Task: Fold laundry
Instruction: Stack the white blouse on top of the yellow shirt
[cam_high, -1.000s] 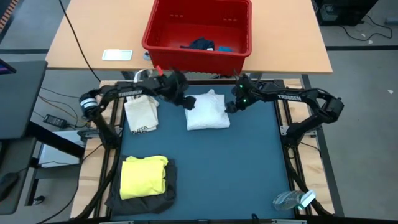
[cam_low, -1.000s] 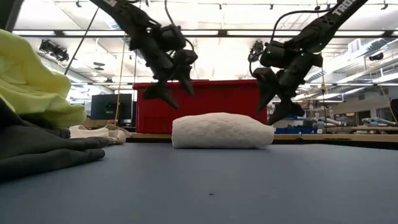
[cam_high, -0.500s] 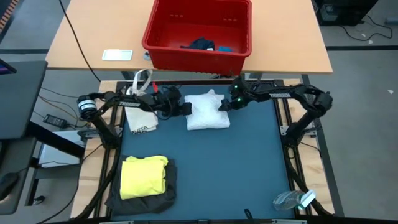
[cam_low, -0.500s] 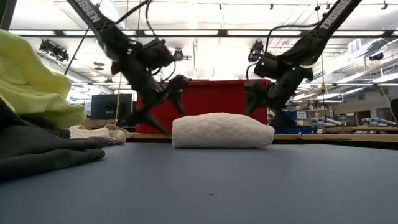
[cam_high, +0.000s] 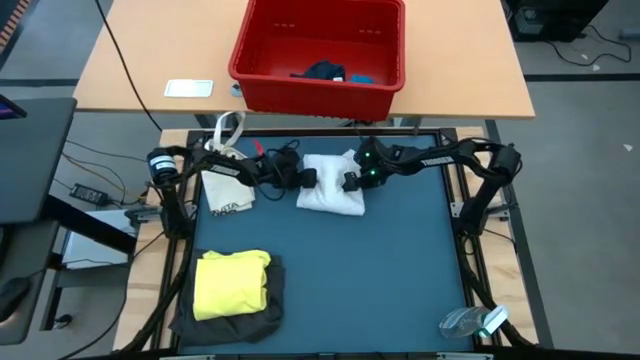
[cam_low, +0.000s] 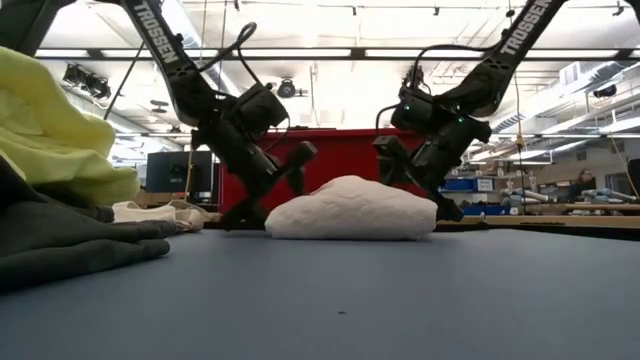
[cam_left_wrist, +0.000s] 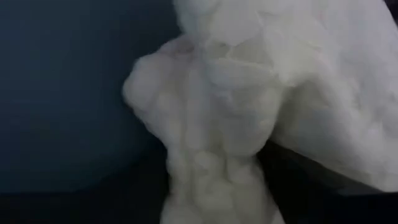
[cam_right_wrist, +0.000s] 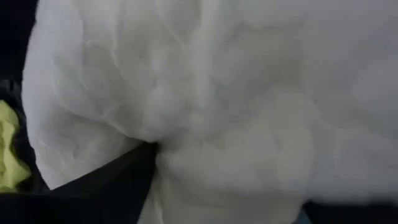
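Both grippers were at the white cloth (cam_high: 330, 183) at the mat's far edge.
Your left gripper (cam_high: 303, 178) and right gripper (cam_high: 352, 180) pressed its opposite sides; whether either pair of jaws had closed, I couldn't tell. It looked soft, light, bunching — take hold at an edge.

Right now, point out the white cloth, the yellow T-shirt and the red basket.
white cloth (cam_high: 330, 188): high view, middle of its top surface.
yellow T-shirt (cam_high: 231, 285): high view, centre of the folded piece.
red basket (cam_high: 310, 88): high view, its near outer wall.
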